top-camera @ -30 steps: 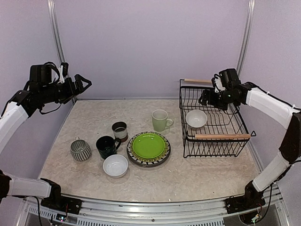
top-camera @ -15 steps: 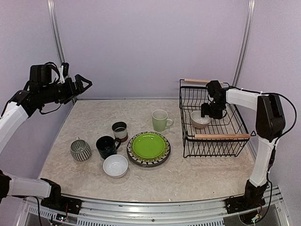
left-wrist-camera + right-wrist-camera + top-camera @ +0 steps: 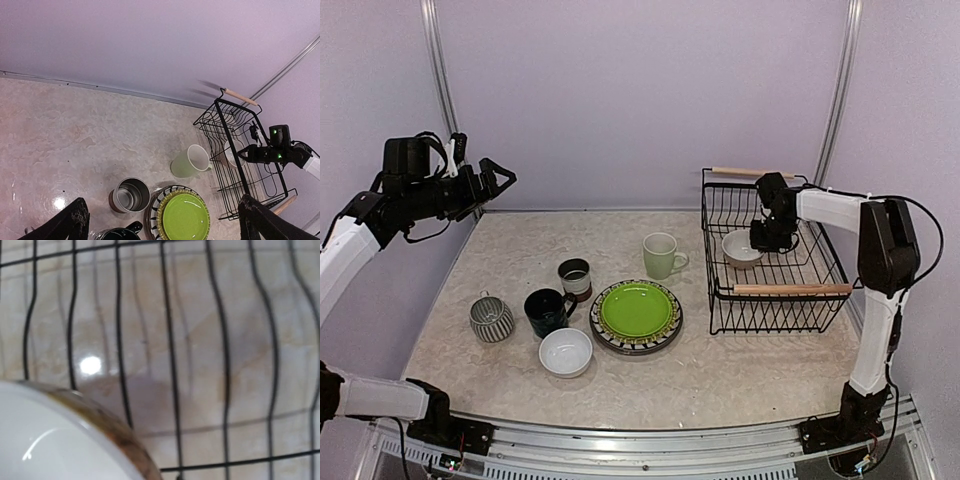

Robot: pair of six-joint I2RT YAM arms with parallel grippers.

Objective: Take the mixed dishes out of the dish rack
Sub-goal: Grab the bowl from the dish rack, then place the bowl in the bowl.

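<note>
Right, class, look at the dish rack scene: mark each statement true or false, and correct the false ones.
1. One white bowl sits in the dish rack. True.
2. The lime-green plate stands in the rack. False: it lies on the table, atop other plates.
3. The right gripper is down in the rack by that bowl. True.
4. The left gripper holds the pale green mug. False: it is raised, open and empty; the mug stands on the table.
</note>
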